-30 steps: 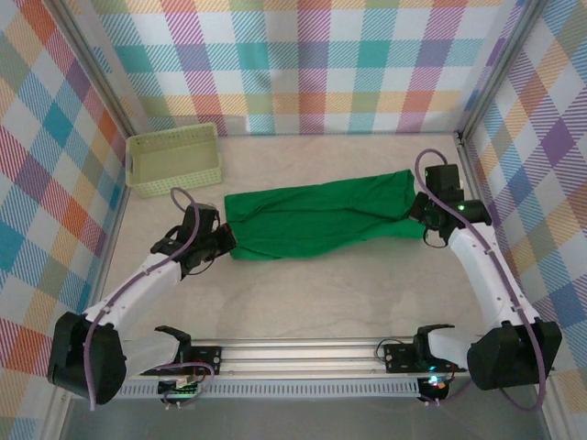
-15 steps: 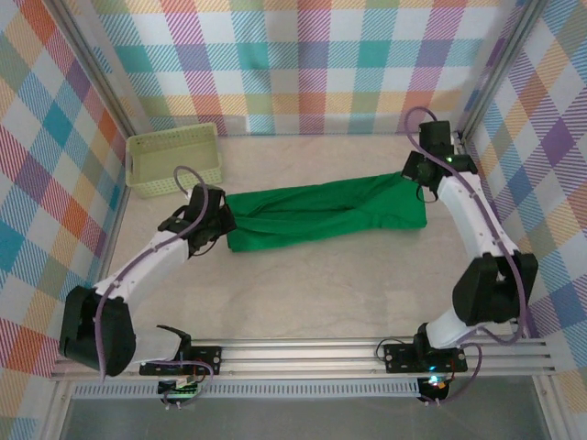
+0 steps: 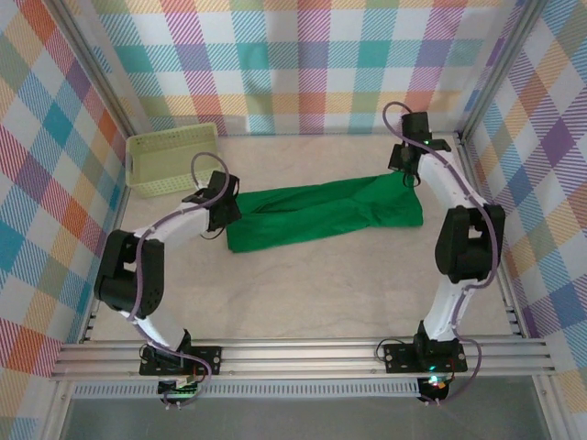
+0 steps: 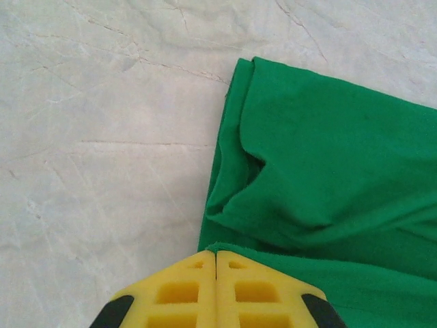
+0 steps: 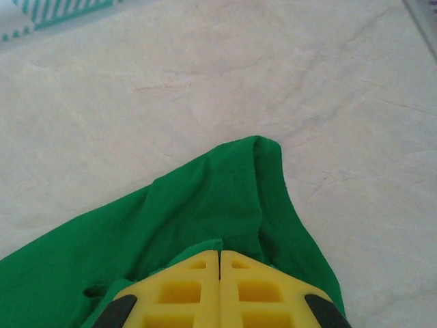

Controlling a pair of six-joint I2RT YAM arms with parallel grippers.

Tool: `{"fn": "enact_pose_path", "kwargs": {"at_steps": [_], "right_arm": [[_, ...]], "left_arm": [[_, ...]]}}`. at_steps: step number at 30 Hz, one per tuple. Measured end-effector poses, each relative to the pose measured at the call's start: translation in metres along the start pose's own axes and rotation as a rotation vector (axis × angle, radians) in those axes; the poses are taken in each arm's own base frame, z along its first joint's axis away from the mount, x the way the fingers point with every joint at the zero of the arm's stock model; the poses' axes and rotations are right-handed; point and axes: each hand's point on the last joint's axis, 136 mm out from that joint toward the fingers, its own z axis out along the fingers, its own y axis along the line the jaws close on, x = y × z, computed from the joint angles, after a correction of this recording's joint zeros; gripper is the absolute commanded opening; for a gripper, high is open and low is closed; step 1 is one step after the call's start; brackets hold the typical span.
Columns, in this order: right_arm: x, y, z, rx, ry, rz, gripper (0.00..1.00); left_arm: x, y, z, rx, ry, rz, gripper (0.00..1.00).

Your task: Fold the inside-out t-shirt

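Pale yellow-green lattice basket (image 3: 174,181) far-left on marbled table (image 3: 312,284); plaid walls (image 3: 303,64) around.

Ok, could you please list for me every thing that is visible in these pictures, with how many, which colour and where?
t-shirt: one, bright green, lying stretched and wrinkled across the middle of the table
basket: one, pale yellow-green lattice, far left corner, apart from the t-shirt
table: one, pale marbled beige, under everything
walls: three, pastel checked, behind and at both sides
rail: one, silver metal, near edge, carrying the arm bases
left arm: one, white and black with purple cable, reaching to the t-shirt's left end
right arm: one, same colours, reaching to its right end
left claw: one, yellow fingers, shut on the t-shirt's left end
right claw: one, yellow fingers, shut on the t-shirt's right end
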Motion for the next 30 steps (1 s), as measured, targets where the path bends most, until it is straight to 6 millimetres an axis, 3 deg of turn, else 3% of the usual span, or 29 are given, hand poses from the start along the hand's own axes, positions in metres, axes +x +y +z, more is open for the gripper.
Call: {"fn": "enact_pose_path", "kwargs": {"at_steps": [4,9,11,17,21,25,28,30], "right_arm": [[0.012,0.004,0.032,0.016,0.049,-0.019,0.12],[0.02,0.006,0.058,0.031,0.091,-0.039,0.17],[0.02,0.006,0.059,0.035,0.096,-0.043,0.32],[0.02,0.0,0.049,0.056,0.095,-0.041,0.61],[0.024,-0.005,0.019,0.037,0.088,-0.017,0.66],[0.032,0.007,-0.013,-0.064,0.087,0.007,0.68],[0.045,0.029,-0.017,-0.15,0.124,0.024,0.68],[0.058,0.039,-0.009,-0.184,0.173,0.043,0.69]], "left_arm": [[-0.001,0.002,0.012,-0.03,0.01,0.001,0.06],[-0.005,-0.002,0.024,-0.052,0.037,0.02,0.13],[-0.008,-0.004,0.028,-0.062,0.049,0.028,0.21],[-0.015,0.001,0.026,-0.092,0.066,0.045,0.44],[-0.017,0.004,0.012,-0.094,0.062,0.052,0.47],[-0.024,-0.014,-0.013,0.0,0.028,0.053,0.49],[-0.019,-0.039,-0.018,0.087,0.033,0.071,0.51],[-0.011,-0.05,-0.01,0.114,0.074,0.083,0.48]]}}
